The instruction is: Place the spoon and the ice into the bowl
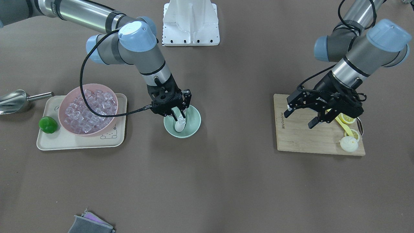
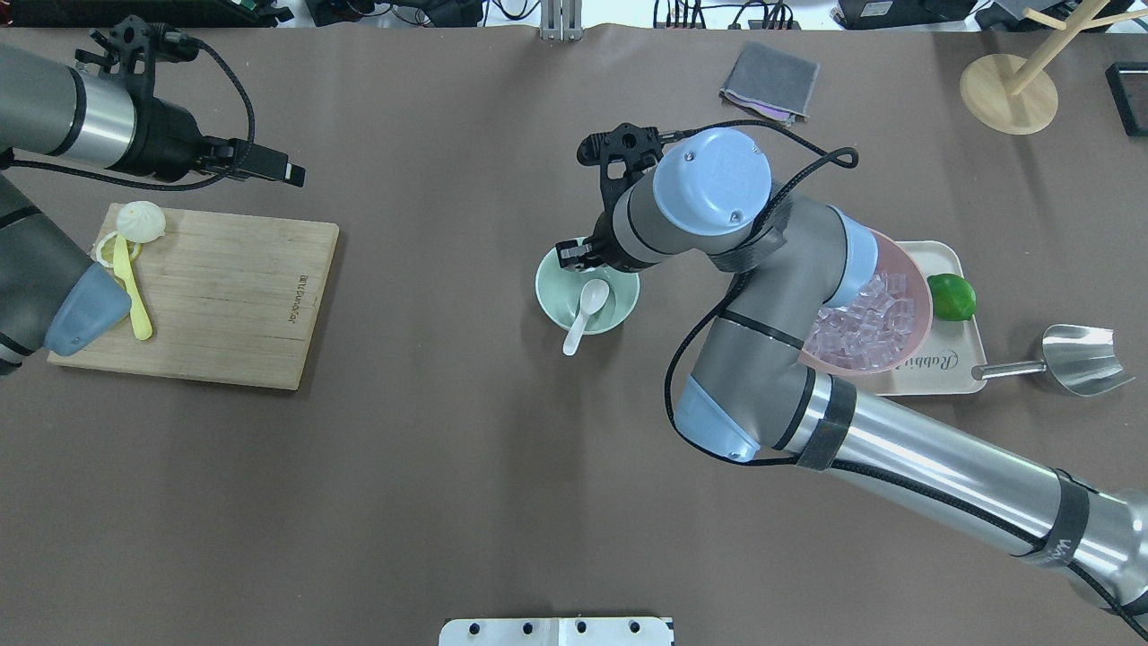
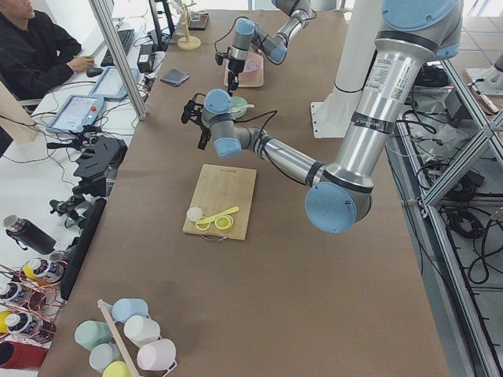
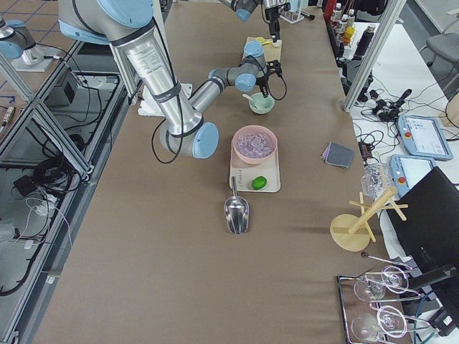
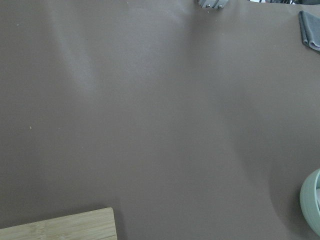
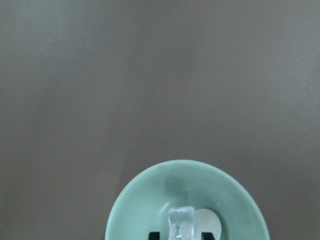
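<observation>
The mint-green bowl (image 1: 194, 124) stands on the brown table mid-way between the arms; it also shows in the overhead view (image 2: 556, 296). The white spoon (image 2: 583, 314) lies in it, scoop inside and handle out over the rim toward the robot. My right gripper (image 1: 180, 118) hangs just above the bowl, opening to let go of one clear ice cube (image 1: 182, 121). The right wrist view shows the cube (image 6: 180, 219) between the fingertips beside the spoon's scoop (image 6: 209, 222). My left gripper (image 1: 300, 118) is open and empty above the bamboo board (image 1: 300, 139).
A pink bowl of ice cubes (image 1: 89, 108) and a green lime (image 1: 48, 125) sit on a cream tray (image 1: 64, 140). A metal scoop (image 1: 14, 101) lies beside it. The board holds a yellow utensil (image 2: 134, 296), lemon slices and a bun (image 1: 348, 144). A grey cloth (image 2: 769, 81) lies far off.
</observation>
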Robot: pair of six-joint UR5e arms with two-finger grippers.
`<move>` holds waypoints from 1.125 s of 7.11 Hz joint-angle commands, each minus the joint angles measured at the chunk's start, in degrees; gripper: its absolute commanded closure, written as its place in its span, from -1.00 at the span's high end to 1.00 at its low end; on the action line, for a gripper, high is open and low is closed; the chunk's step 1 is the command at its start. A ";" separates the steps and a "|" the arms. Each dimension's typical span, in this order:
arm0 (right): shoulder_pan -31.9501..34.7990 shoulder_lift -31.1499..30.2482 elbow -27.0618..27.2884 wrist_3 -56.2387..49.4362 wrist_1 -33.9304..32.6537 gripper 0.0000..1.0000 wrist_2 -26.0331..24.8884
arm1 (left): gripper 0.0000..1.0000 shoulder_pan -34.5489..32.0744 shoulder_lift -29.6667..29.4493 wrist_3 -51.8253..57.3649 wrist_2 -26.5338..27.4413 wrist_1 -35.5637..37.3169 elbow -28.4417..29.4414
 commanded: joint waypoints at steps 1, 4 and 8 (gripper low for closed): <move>-1.09 0.29 0.16 -0.52 -2.02 0.97 0.14 | 0.95 -0.35 1.28 0.04 2.21 -0.27 0.09; 15.37 -0.67 5.75 -7.34 -19.77 0.98 15.56 | 0.95 -0.43 2.42 0.22 4.85 -2.55 1.57; 37.45 -17.58 11.15 -38.52 -40.62 0.99 21.21 | 0.95 -5.93 9.02 9.12 5.79 -0.63 2.90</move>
